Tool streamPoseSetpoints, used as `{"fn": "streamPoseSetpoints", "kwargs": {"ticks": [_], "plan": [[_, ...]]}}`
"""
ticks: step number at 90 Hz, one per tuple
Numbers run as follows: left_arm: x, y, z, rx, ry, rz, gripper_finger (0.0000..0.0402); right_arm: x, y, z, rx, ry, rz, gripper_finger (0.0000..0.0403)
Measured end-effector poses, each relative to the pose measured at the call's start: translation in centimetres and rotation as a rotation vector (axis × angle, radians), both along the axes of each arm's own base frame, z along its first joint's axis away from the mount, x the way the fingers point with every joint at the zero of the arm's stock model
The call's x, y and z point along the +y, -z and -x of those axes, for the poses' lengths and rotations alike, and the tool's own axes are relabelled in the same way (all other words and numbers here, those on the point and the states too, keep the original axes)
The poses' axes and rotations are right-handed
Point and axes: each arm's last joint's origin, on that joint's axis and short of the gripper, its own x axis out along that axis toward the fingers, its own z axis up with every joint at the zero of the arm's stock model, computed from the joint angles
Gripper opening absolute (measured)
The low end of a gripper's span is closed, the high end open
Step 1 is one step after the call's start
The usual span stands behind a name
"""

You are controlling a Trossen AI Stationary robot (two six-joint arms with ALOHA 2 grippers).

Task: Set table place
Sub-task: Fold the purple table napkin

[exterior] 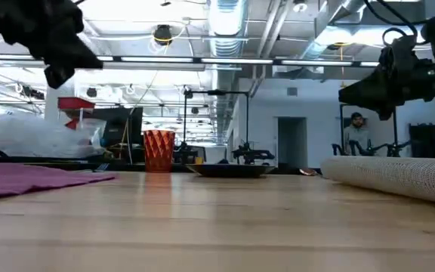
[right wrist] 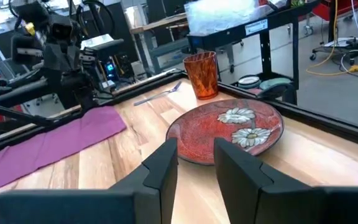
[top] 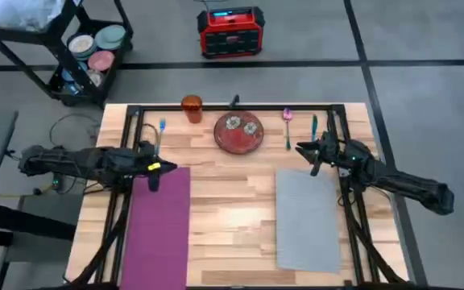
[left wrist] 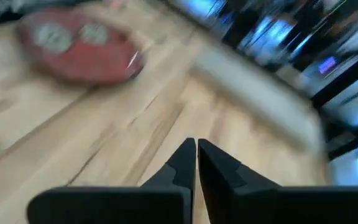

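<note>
Plate (top: 238,133), red and flower-patterned, sits at the far middle of the table (top: 232,217) — roughly ten o'clock from the right gripper (top: 313,159), which hangs above the placemat's (top: 308,217) far edge with its fingers parted a little and nothing between them. Round, the plate offers no long axis; it lies flat, and the right arm looks the nearer of the two and points straight at it in its own wrist view. Left gripper (top: 153,175) hovers over the far end of the purple napkin (top: 161,225), fingers pressed together on nothing. Napkin and placemat both run lengthwise from near edge to far, well apart. Orange cup (top: 192,107) stands at the plate's ten o'clock — a blue utensil (top: 162,126) beyond it, pink (top: 287,118) and teal (top: 314,125) ones at about two o'clock. Bare wood lies between napkin and mat.
</note>
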Motion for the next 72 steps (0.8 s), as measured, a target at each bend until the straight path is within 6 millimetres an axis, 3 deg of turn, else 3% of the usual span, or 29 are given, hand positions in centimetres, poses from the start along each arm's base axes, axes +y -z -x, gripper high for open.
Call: {"fn": "streamPoseSetpoints", "kwargs": {"ticks": [10,26,37,54,72], "plan": [[-0.1,0.2,-1.4,0.161,0.019,-0.043,0.0,0.0,0.0,0.0,-0.007,0.002,-0.015,0.0091],[-0.1,2.4,-3.5,0.358,0.035,-0.08,0.0,0.0,-0.2,0.0,-0.049,0.006,-0.053,0.0091],[0.3,4.0,-4.4,0.494,0.014,-0.065,0.0,0.0,-0.2,0.0,-0.073,0.009,-0.109,0.0091],[0.7,6.2,-5.5,0.654,0.132,0.033,0.0,0.0,-0.3,0.0,-0.093,0.01,-0.126,0.0091],[0.8,8.4,-6.5,0.786,0.191,0.024,0.0,0.0,-0.4,0.0,-0.099,0.007,-0.125,0.0091]]}}
